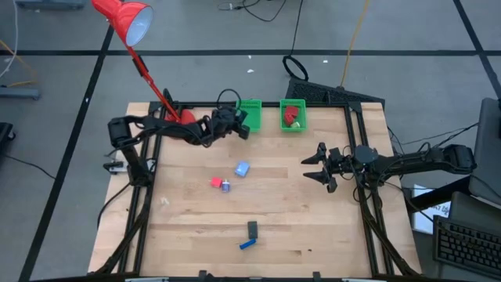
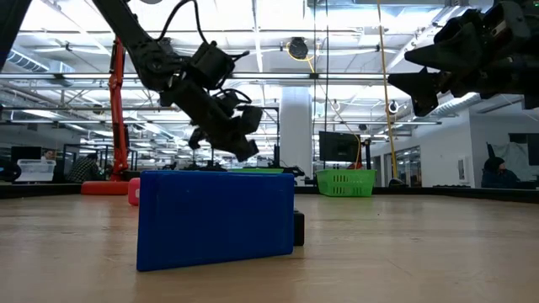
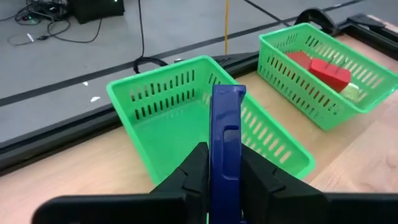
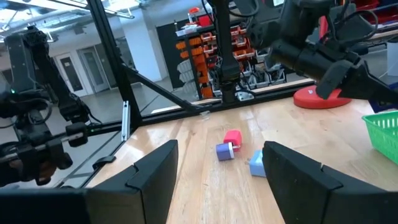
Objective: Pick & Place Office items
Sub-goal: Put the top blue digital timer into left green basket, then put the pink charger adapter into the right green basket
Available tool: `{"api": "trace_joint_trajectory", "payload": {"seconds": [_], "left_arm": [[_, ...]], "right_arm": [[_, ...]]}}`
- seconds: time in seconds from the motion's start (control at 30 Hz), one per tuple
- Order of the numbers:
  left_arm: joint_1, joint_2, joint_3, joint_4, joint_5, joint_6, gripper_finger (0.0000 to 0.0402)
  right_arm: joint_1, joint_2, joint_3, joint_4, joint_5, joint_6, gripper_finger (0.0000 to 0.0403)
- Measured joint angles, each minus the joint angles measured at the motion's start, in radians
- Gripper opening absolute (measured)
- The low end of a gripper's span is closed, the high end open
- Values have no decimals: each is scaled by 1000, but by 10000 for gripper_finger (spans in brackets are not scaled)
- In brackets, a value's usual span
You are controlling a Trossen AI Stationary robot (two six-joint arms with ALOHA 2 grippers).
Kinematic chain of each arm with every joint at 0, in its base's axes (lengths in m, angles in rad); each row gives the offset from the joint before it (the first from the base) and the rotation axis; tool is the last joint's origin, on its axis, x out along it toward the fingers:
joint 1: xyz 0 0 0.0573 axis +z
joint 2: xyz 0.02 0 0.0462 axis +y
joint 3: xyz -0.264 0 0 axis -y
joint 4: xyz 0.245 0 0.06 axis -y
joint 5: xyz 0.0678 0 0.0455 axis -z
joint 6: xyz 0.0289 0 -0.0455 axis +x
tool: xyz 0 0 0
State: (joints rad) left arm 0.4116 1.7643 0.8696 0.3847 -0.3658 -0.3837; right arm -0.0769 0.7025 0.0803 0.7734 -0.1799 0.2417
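My left gripper hangs at the near-left edge of the left green mesh basket, shut on a dark blue oblong. My right gripper waits open at the table's right, holding nothing. On the wood lie a pale blue cube, a red block, a tiny purple-and-silver bit, a black oblong and a blue oblong. Red blocks lie in the right basket. My left gripper pinches the dark blue oblong between its two fingers, on the two flat faces of its near end. The fingers slant down toward the table's far edge and lie along the piece. Its free end sticks out past the fingertips over the basket's inside, lifted clear.
A red desk lamp has its base just left of my left gripper, and its arm slants to the shade beyond the far-left corner. A black frame rail runs along the far edge behind the baskets. Bare wood lies between the loose pieces and my right gripper.
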Motion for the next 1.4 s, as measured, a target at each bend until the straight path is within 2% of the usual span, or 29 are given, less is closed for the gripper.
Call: {"api": "trace_joint_trajectory", "payload": {"seconds": [0.13,0.4,0.83,1.13,1.4], "left_arm": [[1,10,0,21,-3,1,52],[1,10,0,18,-28,20,95],[-1,4,0,23,-13,22,101],[-21,-147,0,-41,204,100,101],[-132,-304,0,-289,220,121,102]], "right_arm": [[0,0,0,0,0,0,224],[0,0,0,0,0,0,224],[0,0,0,0,0,0,224],[0,0,0,-2,0,0,224],[0,0,0,-8,0,7,224]]}}
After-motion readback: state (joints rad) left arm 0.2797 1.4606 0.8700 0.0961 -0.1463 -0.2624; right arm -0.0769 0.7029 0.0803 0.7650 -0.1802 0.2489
